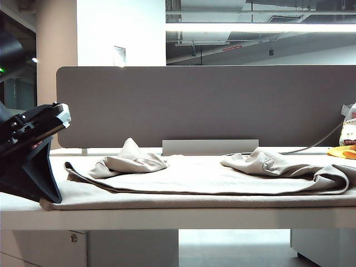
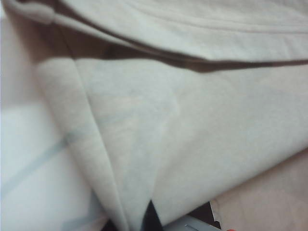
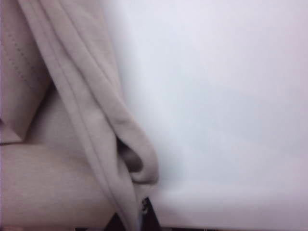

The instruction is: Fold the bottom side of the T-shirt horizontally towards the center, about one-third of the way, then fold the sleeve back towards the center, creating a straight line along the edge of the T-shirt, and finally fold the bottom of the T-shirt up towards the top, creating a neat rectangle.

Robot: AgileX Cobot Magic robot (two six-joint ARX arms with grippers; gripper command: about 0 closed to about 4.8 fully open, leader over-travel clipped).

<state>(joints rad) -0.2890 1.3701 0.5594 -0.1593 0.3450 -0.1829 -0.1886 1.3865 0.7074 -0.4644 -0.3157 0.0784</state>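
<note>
The left tool (image 2: 151, 219) shows only as a dark sliver at the edge of its wrist view, its jaws closed together with a fold of the T-shirt (image 2: 192, 139) pinched between them; the cloth rises straight off the tips and fills nearly the whole picture. The arm reaches low and close to the cloth — in the exterior view its dark body sits at the left end of the worktop (image 1: 167, 219), angled down toward the near edge of the shirt.

The right tool (image 3: 144, 216) is likewise a dark tip, jaws drawn shut on the bottom of the T-shirt (image 3: 91, 120), whose stitched hem runs away from the tips in a doubled ridge. Beside that hem lies bare white worktop (image 3: 216, 96). This arm itself cannot be made out in the exterior view.

Beyond both tools the T-shirt (image 1: 194, 181) lies spread across the worktop, flat in the middle, with two bunched humps — one toward each side. A grey partition panel (image 1: 211, 100) stands behind it, and a yellow-orange item (image 1: 342, 151) sits at the far right end.
</note>
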